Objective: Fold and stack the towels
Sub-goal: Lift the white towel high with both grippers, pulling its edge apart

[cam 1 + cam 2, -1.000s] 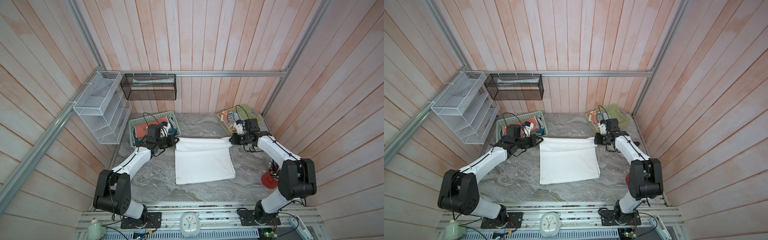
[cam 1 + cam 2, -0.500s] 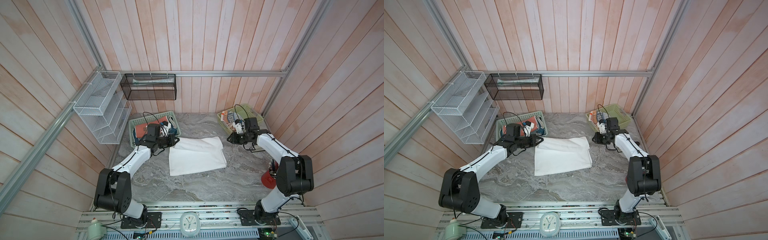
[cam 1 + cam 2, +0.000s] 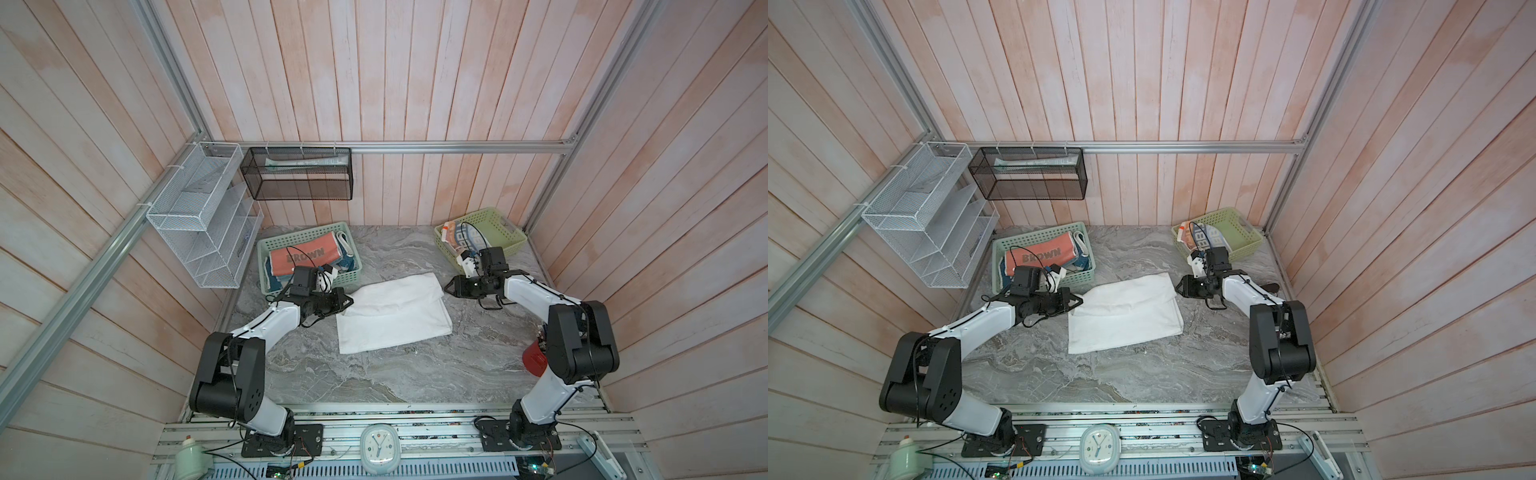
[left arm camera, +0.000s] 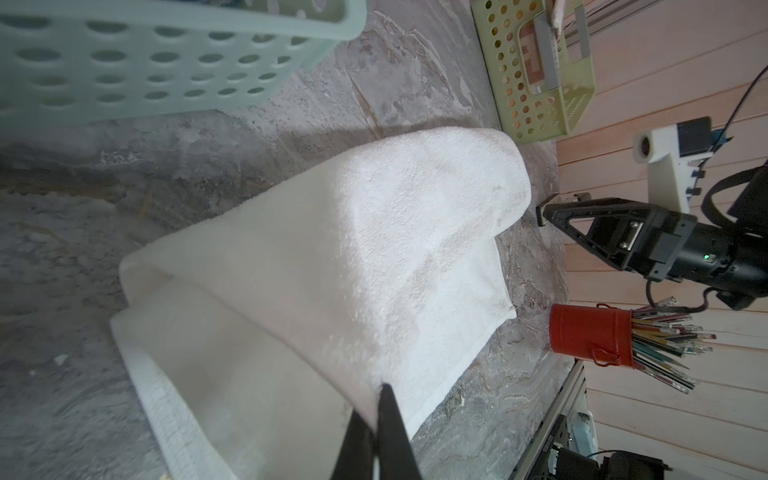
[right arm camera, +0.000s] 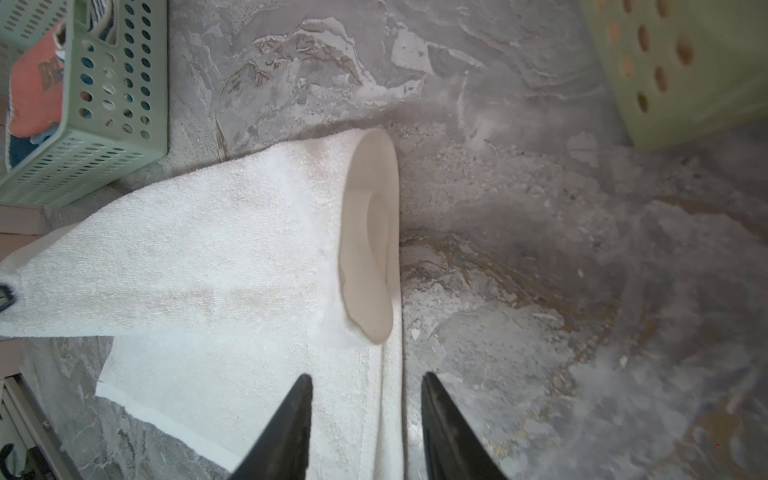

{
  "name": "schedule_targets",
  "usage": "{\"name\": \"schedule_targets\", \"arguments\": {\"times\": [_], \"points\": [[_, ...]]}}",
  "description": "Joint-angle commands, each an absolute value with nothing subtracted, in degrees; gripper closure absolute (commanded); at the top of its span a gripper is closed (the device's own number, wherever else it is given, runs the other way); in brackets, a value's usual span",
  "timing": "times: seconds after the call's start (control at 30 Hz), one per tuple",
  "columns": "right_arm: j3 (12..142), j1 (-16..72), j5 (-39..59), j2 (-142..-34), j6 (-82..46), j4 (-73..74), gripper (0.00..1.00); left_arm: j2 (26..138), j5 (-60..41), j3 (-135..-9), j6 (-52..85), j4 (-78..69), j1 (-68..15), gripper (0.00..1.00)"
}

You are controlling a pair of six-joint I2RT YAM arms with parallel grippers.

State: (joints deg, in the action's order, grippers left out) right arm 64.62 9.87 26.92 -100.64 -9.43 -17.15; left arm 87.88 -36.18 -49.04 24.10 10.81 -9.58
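White towel (image 3: pixel 395 318) lies half-folded at the centre of the grey marble tabletop (image 3: pixel 374 382) in both top views, its upper flap sloping across the lower layer rather than squaring with it. At the towel's left edge the left gripper (image 3: pixel 348 300) is pinched tight on one corner of that flap, holding it lifted off the layer beneath. Just off the right edge, the right gripper (image 3: pixel 447 287) has its jaws parted and holds nothing. In the right wrist view the flap's end near it stands up in an open loop.

At upper left of the table the coral "BROWN" towel (image 3: pixel 303 257) sits in a green basket (image 3: pixel 262 266). At upper right the striped towel (image 3: pixel 459 241) rests in a yellow-green basket (image 3: pixel 496 232). A red cup (image 4: pixel 590 336) of pencils stands near the table's right edge.

With only one corner held, a pull from the left arm would likely drag or twist the whole cloth instead of flattening it. Letting the corner drop from its height could land the flap crooked, with the edges mismatched and the loop puffed up, making a poor base for stacking.
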Motion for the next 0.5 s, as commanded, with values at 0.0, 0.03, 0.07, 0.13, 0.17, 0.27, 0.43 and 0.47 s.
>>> {"name": "schedule_targets", "arguments": {"times": [0.0, 0.03, 0.07, 0.13, 0.17, 0.27, 0.43, 0.47], "points": [[68.30, 11.16, 28.54, -104.96, -7.49, -14.15, 0.54, 85.81, -37.44, -48.10, 22.86, 10.46, -8.58, 1.00], [69.35, 11.38, 29.22, -106.26, -7.35, -14.29, 0.54, 85.71, -37.61, -48.12, 22.98, 10.46, -8.29, 1.00], [70.14, 11.68, 30.11, -107.30, -7.17, -14.53, 0.54, 85.60, -37.77, -47.99, 23.03, 10.46, -8.06, 1.00], [71.63, 12.42, 30.84, -108.67, -6.86, -15.22, 0.60, 85.53, -38.48, -48.19, 23.11, 10.62, -7.57, 1.00], [72.04, 12.71, 30.91, -108.95, -6.77, -15.57, 0.67, 85.55, -38.73, -48.33, 23.07, 10.87, -7.27, 1.00], [72.43, 12.73, 30.77, -108.11, -7.40, -16.20, 0.89, 85.47, -39.46, -49.09, 22.69, 11.86, -6.36, 1.00], [72.81, 11.84, 30.18, -105.03, -7.83, -17.53, 1.00, 85.12, -40.46, -51.52, 21.39, 14.40, -4.59, 1.00], [73.31, 11.55, 30.67, -104.59, -8.04, -18.09, 1.00, 85.08, -40.73, -52.19, 21.07, 14.99, -4.18, 1.00]]}}
